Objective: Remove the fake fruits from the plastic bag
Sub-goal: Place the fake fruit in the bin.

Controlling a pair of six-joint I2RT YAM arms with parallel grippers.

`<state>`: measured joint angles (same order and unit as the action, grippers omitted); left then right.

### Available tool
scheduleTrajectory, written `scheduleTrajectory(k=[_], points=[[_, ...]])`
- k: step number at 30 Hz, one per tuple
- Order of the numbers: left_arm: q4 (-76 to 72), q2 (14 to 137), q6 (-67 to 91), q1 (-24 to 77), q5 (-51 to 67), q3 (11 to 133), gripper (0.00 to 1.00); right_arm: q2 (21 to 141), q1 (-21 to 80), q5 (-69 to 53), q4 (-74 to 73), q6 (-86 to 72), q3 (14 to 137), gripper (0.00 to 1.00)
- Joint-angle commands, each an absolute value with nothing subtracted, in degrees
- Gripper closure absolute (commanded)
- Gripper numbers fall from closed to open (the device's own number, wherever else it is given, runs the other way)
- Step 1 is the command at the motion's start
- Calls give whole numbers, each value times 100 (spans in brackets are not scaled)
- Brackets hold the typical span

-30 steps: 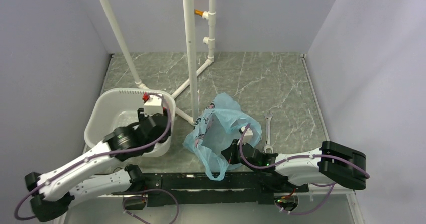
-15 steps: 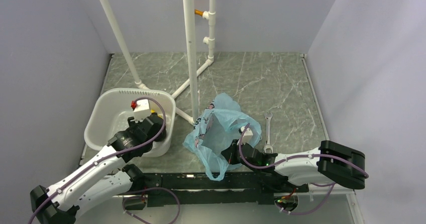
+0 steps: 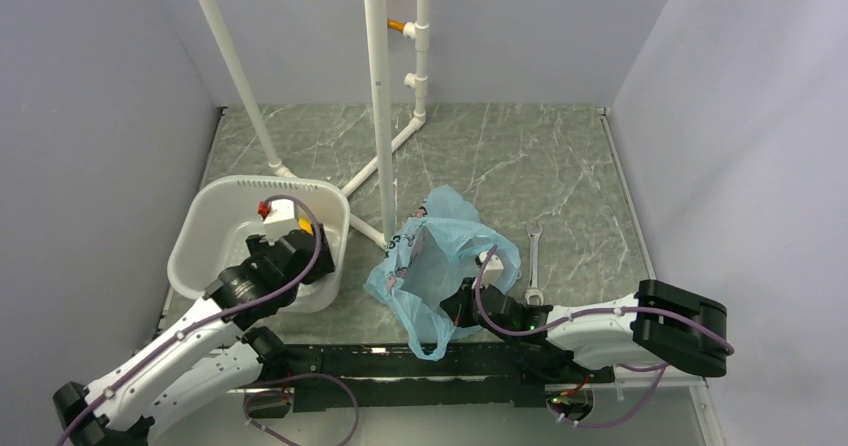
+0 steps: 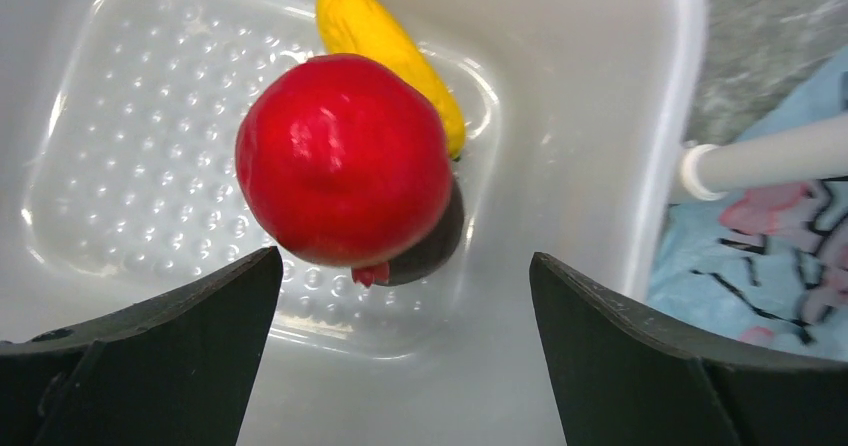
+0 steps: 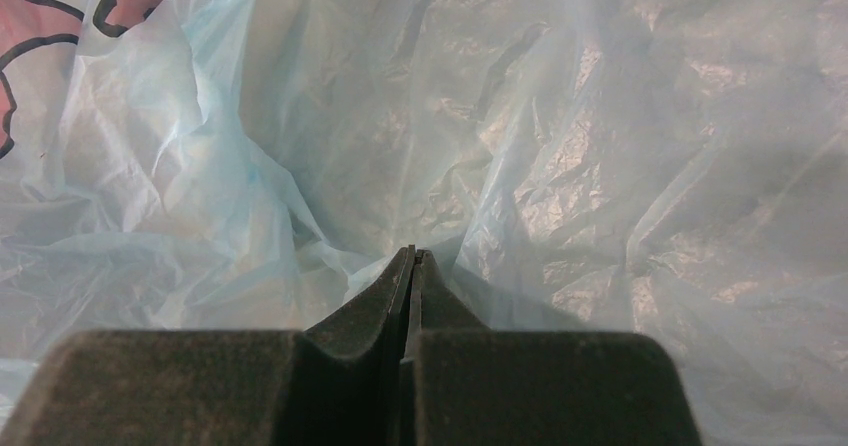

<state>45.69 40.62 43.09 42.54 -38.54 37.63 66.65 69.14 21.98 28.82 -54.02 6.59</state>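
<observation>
My left gripper [image 4: 400, 366] is open and empty over the white perforated basket [image 3: 200, 216]. In the left wrist view a bright red round fruit [image 4: 343, 161] is just ahead of the jaws and apart from both fingers. It is over a dark maroon fruit [image 4: 435, 246], and I cannot tell if it rests on it. A yellow elongated fruit [image 4: 385, 41] lies behind them and also shows in the top view [image 3: 303, 226]. My right gripper [image 5: 412, 256] is shut on the film of the light-blue plastic bag [image 3: 440, 256], at the bag's near edge [image 3: 462, 306].
The basket's right wall [image 4: 600, 116] stands between the fruits and the bag [image 4: 770, 236]. A white pipe frame [image 3: 378, 96] rises behind the bag, with a bar on the table [image 4: 770, 156]. A wrench [image 3: 533, 261] lies right of the bag.
My left wrist has moved left and back toward the near side of the basket. The yellow fruit now shows in the basket from above. The right arm and the bag have not moved.
</observation>
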Motion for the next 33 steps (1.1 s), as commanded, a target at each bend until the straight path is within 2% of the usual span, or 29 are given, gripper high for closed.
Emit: scheduleTrajectory(k=[1,4,11,20,25,28,30,32,33], points=[[4537,3488,4161,4230,-3516,4121,1,6549,6914,2215,3004,-5393,772,100],[4486,3253,3900,4227,-3281,4226,1,6516,6917,2215,2934,-5388,803,98],[4967,3468,3904,4229,-3547,4559,1,6505,6921,2217,2808,-5407,868,97],[4040,3218,3001,4225,-2482,5053,1,6360,6915,2230,2485,-5348,1036,91],[4209,4035,2053,4222,-2481,6190,1,6007,6913,2508,1909,-4967,1365,80],[4358,4498,1550,4220,-2688,6682,1,5702,6873,2856,1559,-4700,1562,66],[4246,4634,1296,4225,-2758,6592,1,5604,6756,2956,1569,-4528,1663,58],[3970,4641,1111,4220,-2715,6259,0,5673,6537,2900,1715,-4369,1769,42],[3842,4634,1013,4220,-2642,6091,1,5753,6407,2818,1809,-4280,1835,37]])
